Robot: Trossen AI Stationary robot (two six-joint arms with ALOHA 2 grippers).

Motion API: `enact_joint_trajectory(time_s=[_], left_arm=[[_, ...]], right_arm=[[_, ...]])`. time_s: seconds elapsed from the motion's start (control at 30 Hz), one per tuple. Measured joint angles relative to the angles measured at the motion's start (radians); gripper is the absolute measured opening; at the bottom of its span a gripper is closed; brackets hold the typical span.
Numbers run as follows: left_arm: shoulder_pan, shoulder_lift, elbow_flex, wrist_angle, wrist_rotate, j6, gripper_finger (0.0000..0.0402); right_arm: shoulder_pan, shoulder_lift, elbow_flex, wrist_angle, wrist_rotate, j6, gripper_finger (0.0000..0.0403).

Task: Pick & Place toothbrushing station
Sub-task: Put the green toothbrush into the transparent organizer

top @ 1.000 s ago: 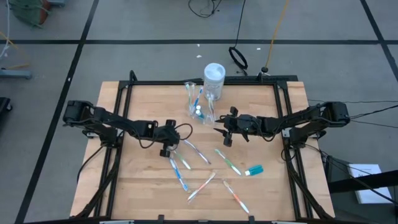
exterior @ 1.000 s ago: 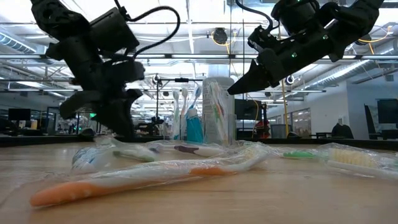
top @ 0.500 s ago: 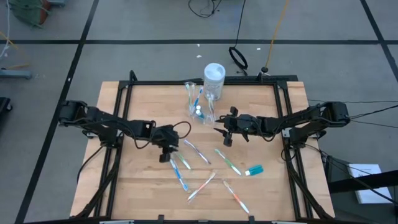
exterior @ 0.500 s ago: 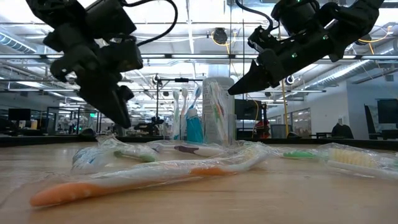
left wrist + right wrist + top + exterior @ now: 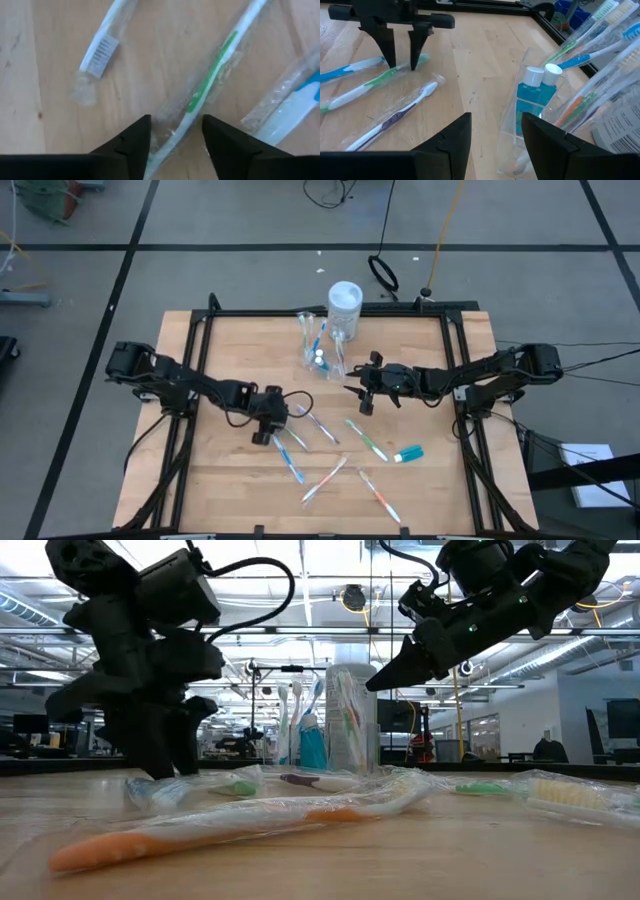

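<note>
Since a second ago the left gripper [image 5: 262, 427] has dropped back down onto the pile of wrapped toothbrushes and spread its fingers; the right arm hasn't budged.

So, biggest first: the wooden table [image 5: 230, 480] takes up most of the top-down shot, with a black frame around it. Both dark arms reach in from the side edges toward the middle. At the back edge sits a tall white-capped container [image 5: 344, 308], and right in front of it, a bit in from that edge, is the clear toothbrush holder [image 5: 318, 350], already stuffed with wrapped brushes and two little blue bottles [image 5: 536, 95].

Left gripper is down at the table just left of centre, jaws released and straddling a green-and-white wrapped toothbrush [image 5: 207, 85] without pinching it. A white brush [image 5: 102, 42] lies just beside it, and a blue one [image 5: 295, 102] on the other side.

Right gripper [image 5: 362, 394] hangs above the table near the holder, jaws apart, nothing in them.

More wrapped toothbrushes are scattered toward the front edge, including an orange one [image 5: 220, 830] nearest the low camera, plus a small teal tube [image 5: 408, 453] toward the front right.
</note>
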Motion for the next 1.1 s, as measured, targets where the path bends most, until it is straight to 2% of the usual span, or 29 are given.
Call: enact_joint_trajectory(time_s=[0.2, 0.3, 0.37, 0.43, 0.53, 0.7, 0.77, 0.87, 1.1], left_arm=[[-0.021, -0.029, -0.003, 0.015, -0.011, 0.145, 0.0063], [-0.038, -0.053, 0.01, 0.002, -0.136, 0.285, 0.0014], [-0.061, -0.075, 0.04, 0.011, -0.261, 0.395, 0.0016], [-0.084, -0.088, 0.075, 0.008, -0.368, 0.563, 0.0028], [-0.104, -0.094, 0.143, 0.004, -0.484, 0.897, 0.0034], [-0.093, -0.094, 0.257, 0.041, -0.75, 1.419, 0.0014], [-0.074, -0.094, 0.298, 0.097, -0.825, 1.629, 0.0007], [-0.038, -0.094, 0.349, 0.207, -0.851, 1.855, 0.0009], [0.069, -0.094, 0.383, 0.279, -0.714, 2.082, 0.0027]], right_arm=[[0.0, 0.0, 0.0, 0.0, 0.0, 0.0, 0.0164], [0.0, 0.0, 0.0, 0.0, 0.0, 0.0, 0.0164], [0.0, 0.0, 0.0, 0.0, 0.0, 0.0, 0.0164], [-0.001, 0.0, 0.0, 0.0, 0.0, 0.0, 0.0164], [-0.005, 0.0, 0.0, 0.0, 0.0, -0.012, 0.0164], [-0.013, 0.0, 0.0, -0.008, 0.0, -0.012, 0.0164], [-0.014, 0.0, 0.0, -0.03, 0.0, 0.008, 0.0164], [-0.014, 0.0, 0.0, -0.087, 0.0, 0.014, 0.0164], [-0.014, 0.0, 0.0, -0.176, 0.0, 0.015, 0.0164]])
